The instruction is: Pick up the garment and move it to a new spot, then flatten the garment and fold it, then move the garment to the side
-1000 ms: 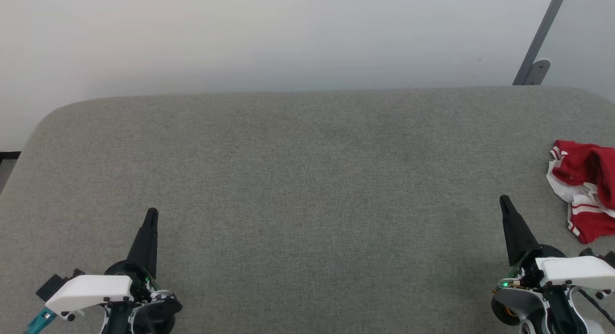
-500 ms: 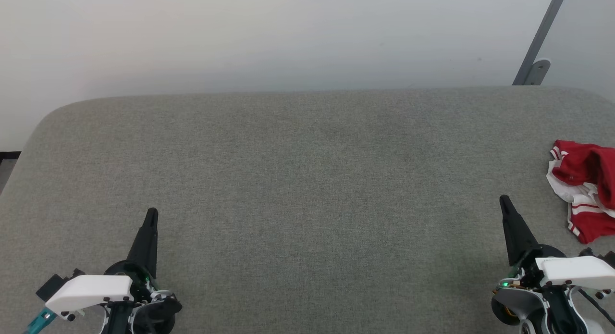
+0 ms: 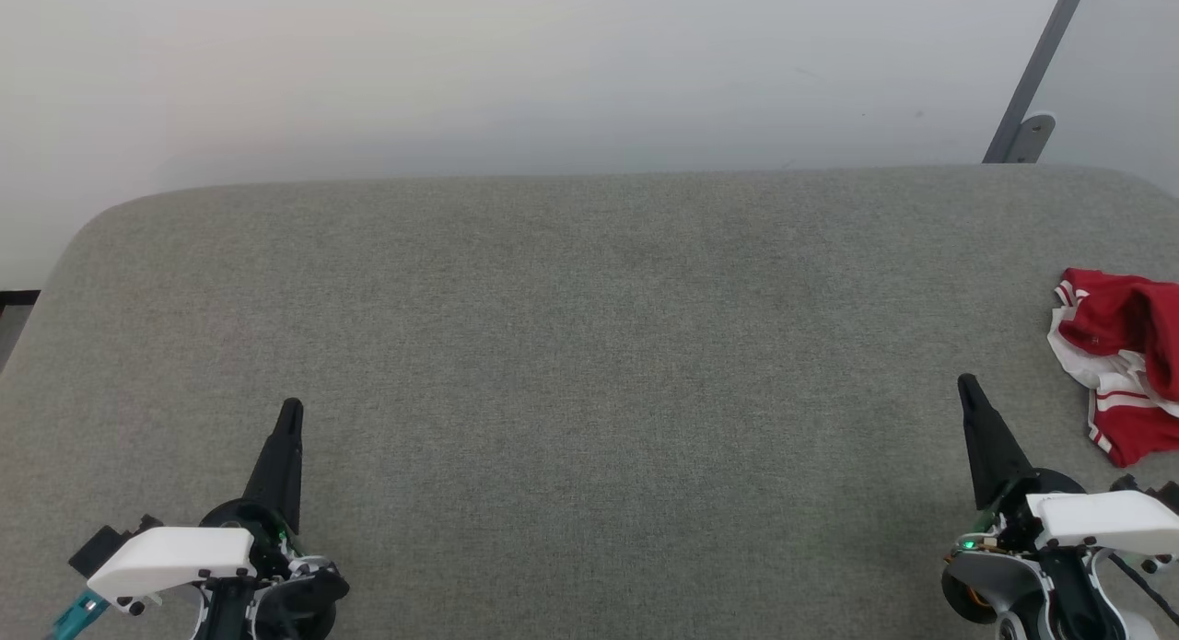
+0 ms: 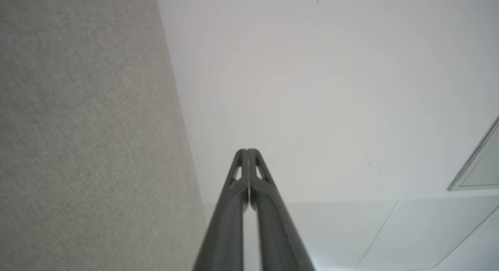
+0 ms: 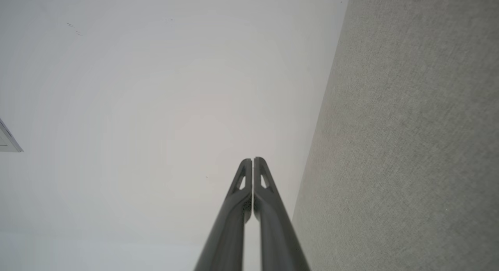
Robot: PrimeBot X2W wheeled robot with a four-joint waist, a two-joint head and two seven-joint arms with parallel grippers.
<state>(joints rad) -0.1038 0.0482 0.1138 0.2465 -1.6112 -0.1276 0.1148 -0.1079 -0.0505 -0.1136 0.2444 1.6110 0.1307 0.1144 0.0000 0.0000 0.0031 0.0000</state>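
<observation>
Currently you have the wide grey surface (image 3: 589, 345) across most of the head view, with the garment (image 3: 1119, 364) crumpled at its right edge, mid-height. Your right gripper (image 3: 970, 391) sits lower right, near it but apart; your left gripper (image 3: 289, 419) sits lower left. Both jaws are clenched on nothing.

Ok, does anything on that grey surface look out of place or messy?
The garment lies crumpled in a heap at the far right of the grey surface, partly cut off by the head view's edge, not spread flat. Nothing looks spilled or damaged.
</observation>
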